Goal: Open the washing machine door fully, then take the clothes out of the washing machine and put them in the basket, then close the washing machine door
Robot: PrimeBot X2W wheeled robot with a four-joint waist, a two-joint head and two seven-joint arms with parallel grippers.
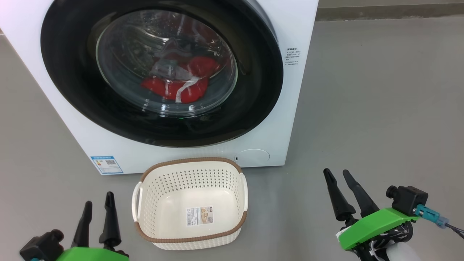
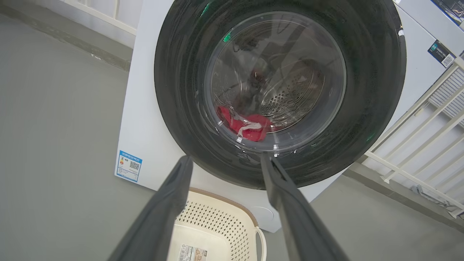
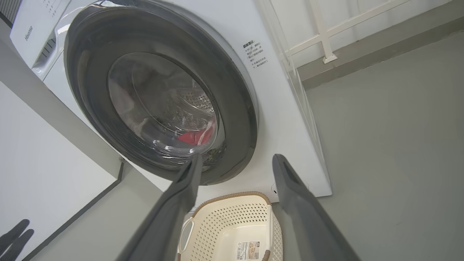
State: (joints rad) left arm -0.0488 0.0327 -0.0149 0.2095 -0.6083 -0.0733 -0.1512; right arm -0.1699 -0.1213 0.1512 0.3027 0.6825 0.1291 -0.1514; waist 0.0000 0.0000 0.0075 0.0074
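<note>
You had both grippers low and near, jaws spread wide and holding nothing: the left gripper at the near left, the right gripper at the near right. The washing machine door was shut flat against the washing machine, farther off than both grippers and higher. The clothes lay in a red heap behind its glass, low inside. The basket stood empty on the floor between the two grippers, just in front of the machine and below the door.

What the opening move turned on was the sideways offset. The left gripper sat roughly in line with the door's left half, so for it the door lay straight ahead and up. The right gripper sat out past the machine's right corner, fingers canted left toward the door's right edge, the part nearest to it. (I could not make out a handle or the hinge side, so judge that before choosing an arm.) My reading: whichever arm faced the free edge had the shorter reach, and either path had to clear the basket.
</note>
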